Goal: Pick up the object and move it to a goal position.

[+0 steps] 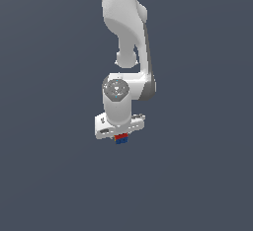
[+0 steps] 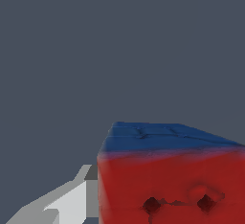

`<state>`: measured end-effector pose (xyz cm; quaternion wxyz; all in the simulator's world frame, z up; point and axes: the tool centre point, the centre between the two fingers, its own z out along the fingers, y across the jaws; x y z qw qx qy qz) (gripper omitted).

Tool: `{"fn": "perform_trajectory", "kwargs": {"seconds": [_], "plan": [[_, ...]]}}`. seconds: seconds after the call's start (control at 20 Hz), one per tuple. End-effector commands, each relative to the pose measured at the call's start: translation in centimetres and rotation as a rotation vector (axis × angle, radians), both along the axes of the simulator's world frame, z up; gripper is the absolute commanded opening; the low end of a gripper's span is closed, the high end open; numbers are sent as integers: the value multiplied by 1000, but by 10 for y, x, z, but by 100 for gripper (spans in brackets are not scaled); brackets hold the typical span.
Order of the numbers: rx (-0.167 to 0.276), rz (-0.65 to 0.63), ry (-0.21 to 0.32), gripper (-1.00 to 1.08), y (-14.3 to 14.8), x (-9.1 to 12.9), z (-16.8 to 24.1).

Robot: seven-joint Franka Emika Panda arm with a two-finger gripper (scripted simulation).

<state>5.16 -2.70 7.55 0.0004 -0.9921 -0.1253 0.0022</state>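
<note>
The object (image 1: pixel 122 138) is a tiny cube showing a red face above a blue one, right under the white hand in the exterior view. My gripper (image 1: pixel 121 135) is shut on it, and the fingers are hidden behind the hand there. In the wrist view the object (image 2: pixel 172 180) looms large and close, with a red face and a blue face. One light grey finger (image 2: pixel 72 204) lies against its side. The other finger is out of that picture. No yellow edge shows.
The white arm (image 1: pixel 126 22) reaches in from the top of the exterior view, over a plain dark grey-blue ground (image 1: pixel 49 175). No goal marker or other object is visible.
</note>
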Motion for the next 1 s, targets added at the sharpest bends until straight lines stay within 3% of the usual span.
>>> {"fn": "perform_trajectory", "kwargs": {"seconds": [0.0,0.95], "plan": [[0,0,-3,-100,-1,-10,16],[0,0,-4,-100,-12,-111,150]]}}
